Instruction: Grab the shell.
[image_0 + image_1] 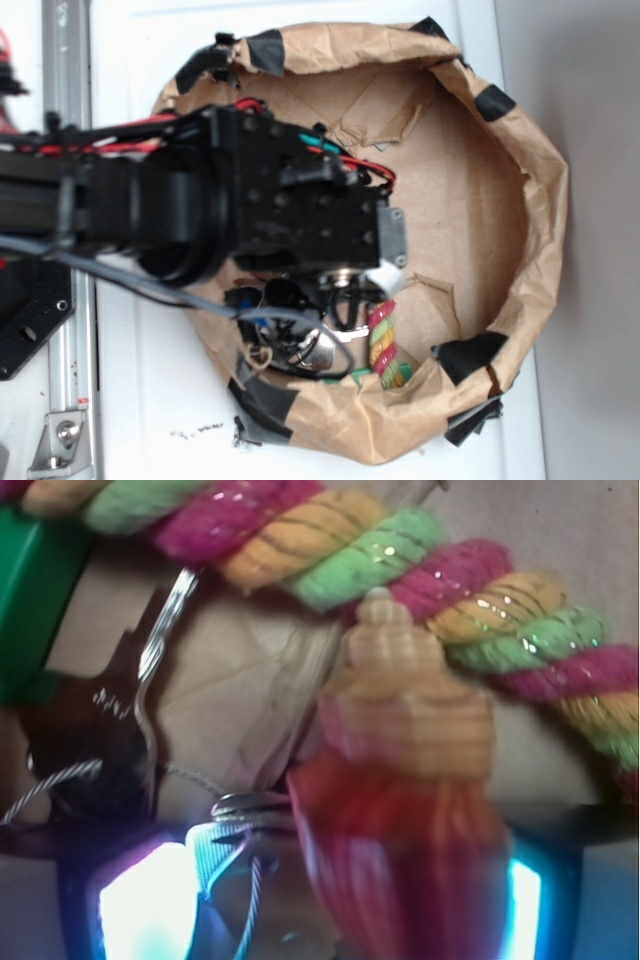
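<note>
- Wrist view: the shell (405, 780) stands between the gripper (320, 905) fingers, not clamped, spire tip touching the twisted rope (400, 570).
- Keys (110, 720) lie left.
- Exterior view: paper bowl (540, 200) surrounds everything.

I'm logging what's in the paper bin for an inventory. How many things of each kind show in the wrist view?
Shell: 1
Twisted rope: 1
Key: 1 clearly, more may be hidden
Green block: 1
Total: 4
</note>
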### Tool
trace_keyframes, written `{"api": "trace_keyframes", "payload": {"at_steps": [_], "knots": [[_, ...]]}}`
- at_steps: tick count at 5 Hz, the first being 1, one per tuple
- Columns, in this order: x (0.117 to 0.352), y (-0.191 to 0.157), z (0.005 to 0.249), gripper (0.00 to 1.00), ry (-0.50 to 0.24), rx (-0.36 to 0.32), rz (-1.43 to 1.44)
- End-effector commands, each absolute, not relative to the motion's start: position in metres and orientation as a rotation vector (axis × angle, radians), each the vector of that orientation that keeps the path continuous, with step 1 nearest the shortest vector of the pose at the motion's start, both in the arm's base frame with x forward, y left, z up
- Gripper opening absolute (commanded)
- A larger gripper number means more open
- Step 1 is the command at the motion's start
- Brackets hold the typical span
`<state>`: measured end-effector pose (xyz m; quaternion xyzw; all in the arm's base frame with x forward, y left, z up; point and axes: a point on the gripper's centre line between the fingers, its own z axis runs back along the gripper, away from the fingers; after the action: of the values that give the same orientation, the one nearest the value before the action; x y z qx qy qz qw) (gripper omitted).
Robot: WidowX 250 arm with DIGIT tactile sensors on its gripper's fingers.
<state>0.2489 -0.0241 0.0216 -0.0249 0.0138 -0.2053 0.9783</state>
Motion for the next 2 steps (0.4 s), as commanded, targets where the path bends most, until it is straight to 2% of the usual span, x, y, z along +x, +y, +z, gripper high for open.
{"api": "trace_keyframes", "payload": {"at_steps": [1,2], "knots": [[0.274,-0.011,0.031,0.0,-0.007,-0.033,-0.318],[0.284,0.005,0.051,0.0,-0.031,-0.038,-0.236]]}}
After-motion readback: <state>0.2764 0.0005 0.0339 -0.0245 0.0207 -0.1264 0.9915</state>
